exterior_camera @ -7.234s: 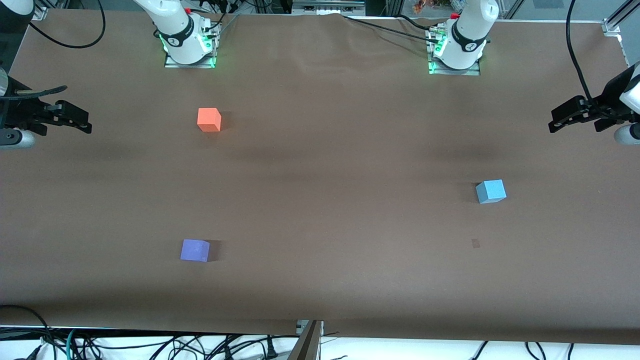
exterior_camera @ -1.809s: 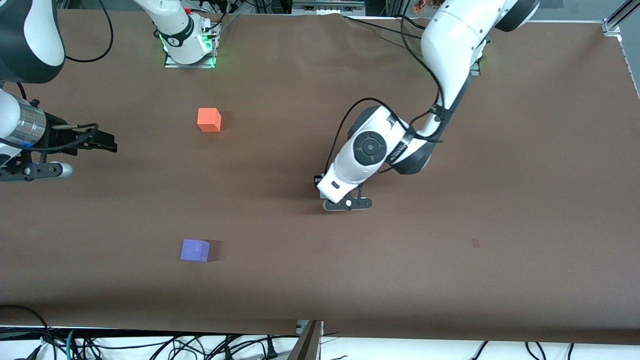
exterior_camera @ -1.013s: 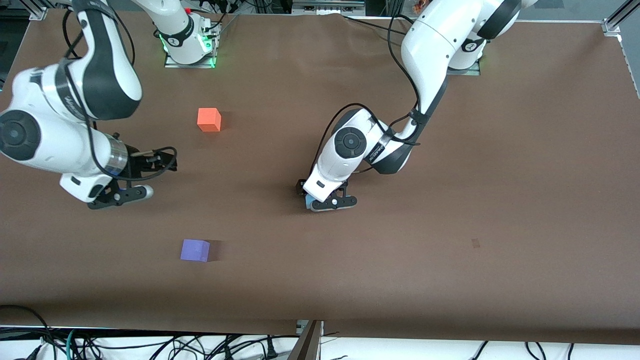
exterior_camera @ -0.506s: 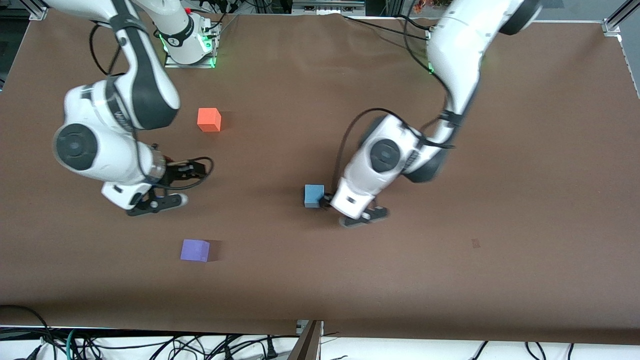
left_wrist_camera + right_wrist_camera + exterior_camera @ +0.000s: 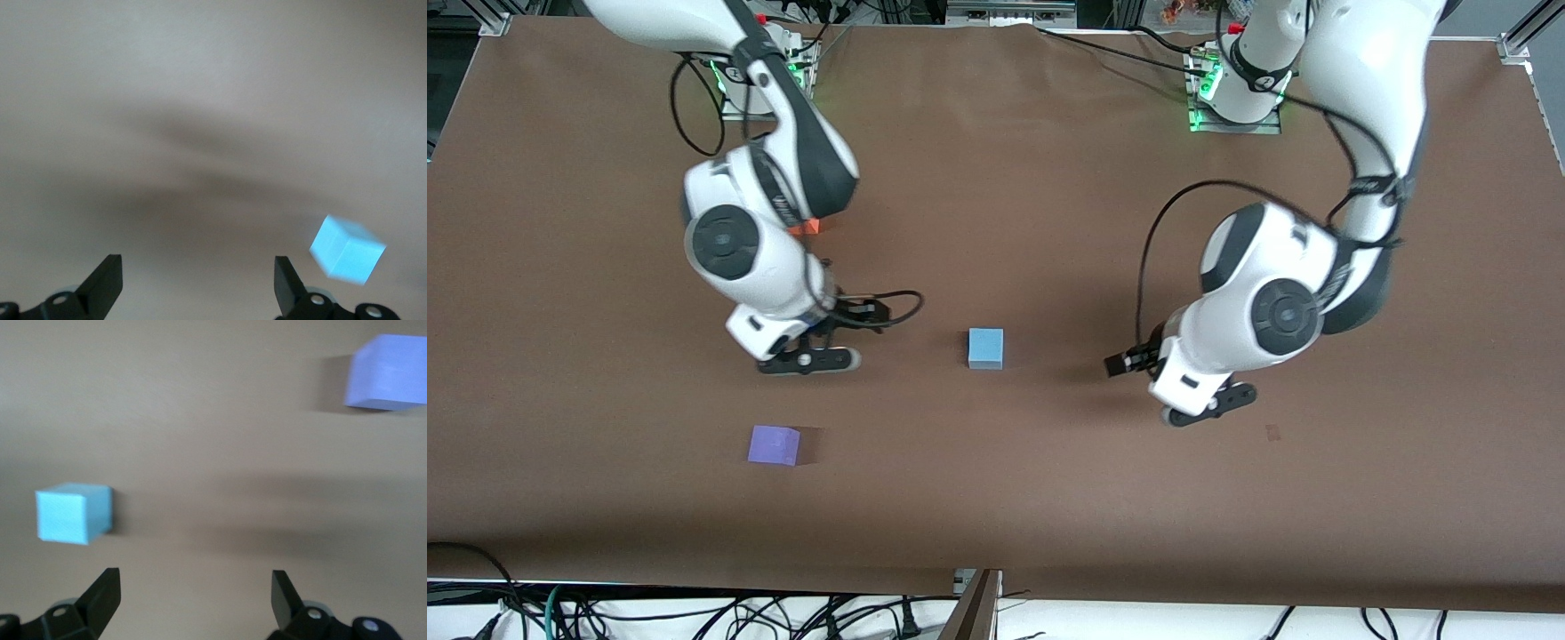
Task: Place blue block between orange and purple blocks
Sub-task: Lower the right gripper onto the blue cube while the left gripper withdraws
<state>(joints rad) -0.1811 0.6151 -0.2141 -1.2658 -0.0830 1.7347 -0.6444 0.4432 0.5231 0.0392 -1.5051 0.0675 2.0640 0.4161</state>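
Observation:
The blue block (image 5: 985, 348) sits alone on the brown table (image 5: 1049, 516) near its middle. The purple block (image 5: 774, 444) lies nearer to the front camera, toward the right arm's end. The orange block (image 5: 810, 227) is mostly hidden under the right arm; only a corner shows. My right gripper (image 5: 805, 348) is open and empty, over the table between the blue block and the other two blocks. Its wrist view shows the blue block (image 5: 72, 513) and the purple block (image 5: 390, 372). My left gripper (image 5: 1196, 396) is open and empty, over bare table toward the left arm's end. Its wrist view shows the blue block (image 5: 347, 250).
A small dark mark (image 5: 1272, 432) is on the table near the left gripper. Both arm bases (image 5: 1236, 98) stand along the table edge farthest from the front camera. Cables (image 5: 694, 613) hang below the edge nearest that camera.
The left gripper let go of the blue block near the table's middle and drew away toward its own end. The right arm swung in toward the blue block, now covering most of the orange block.

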